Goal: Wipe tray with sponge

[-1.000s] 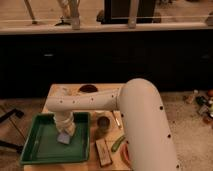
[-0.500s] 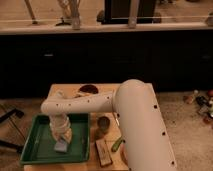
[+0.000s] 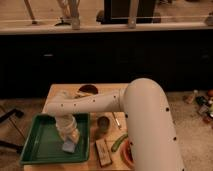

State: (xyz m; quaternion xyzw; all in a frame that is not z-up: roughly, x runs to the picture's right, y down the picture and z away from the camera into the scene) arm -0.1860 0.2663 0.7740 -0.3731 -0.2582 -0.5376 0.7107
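The green tray [image 3: 35, 150] lies at the front left of the wooden table. The pale blue-grey sponge [image 3: 68, 146] rests on the tray floor near its right side. My gripper [image 3: 67, 136] points straight down over the tray and is shut on the sponge, pressing it onto the tray floor. My white arm [image 3: 100, 102] reaches in from the right and hides part of the tray's far right corner.
A small round dark bowl [image 3: 87, 90] sits at the table's back. A small dark cup [image 3: 103, 124], a brown block with a light label [image 3: 103, 152], a green item [image 3: 120, 142] and a reddish dish [image 3: 127, 153] lie right of the tray.
My gripper and the sponge slid left across the tray floor, then back to the right and slightly toward the front.
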